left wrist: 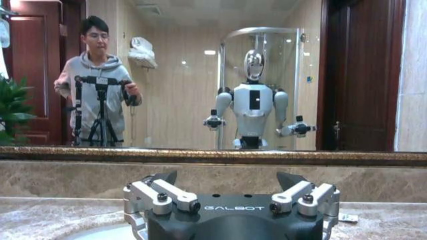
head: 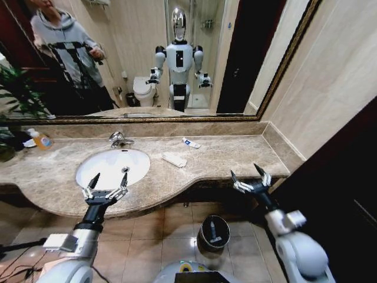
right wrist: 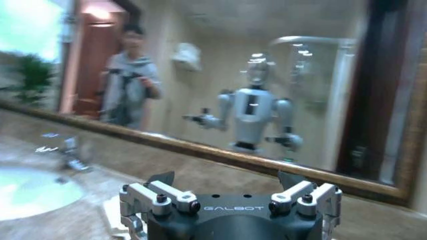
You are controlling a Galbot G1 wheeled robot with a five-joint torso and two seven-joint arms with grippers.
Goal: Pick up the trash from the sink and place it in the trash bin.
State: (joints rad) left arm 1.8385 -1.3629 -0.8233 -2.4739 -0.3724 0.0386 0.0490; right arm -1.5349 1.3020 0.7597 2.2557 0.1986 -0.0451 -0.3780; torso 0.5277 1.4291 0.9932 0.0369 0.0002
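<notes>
head view: two open hands [head: 108, 181] [head: 250, 175], one sink [head: 88, 162].

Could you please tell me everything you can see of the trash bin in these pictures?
The trash bin is a small round pail, dark grey with a shiny metallic rim, standing upright and open on the tiled floor under the front edge of the marble counter. It sits to the right of the sink, between the two arms. Something pale lies inside, too small to identify. Nothing touches it; the right tool hovers open, above and to its right.
</notes>
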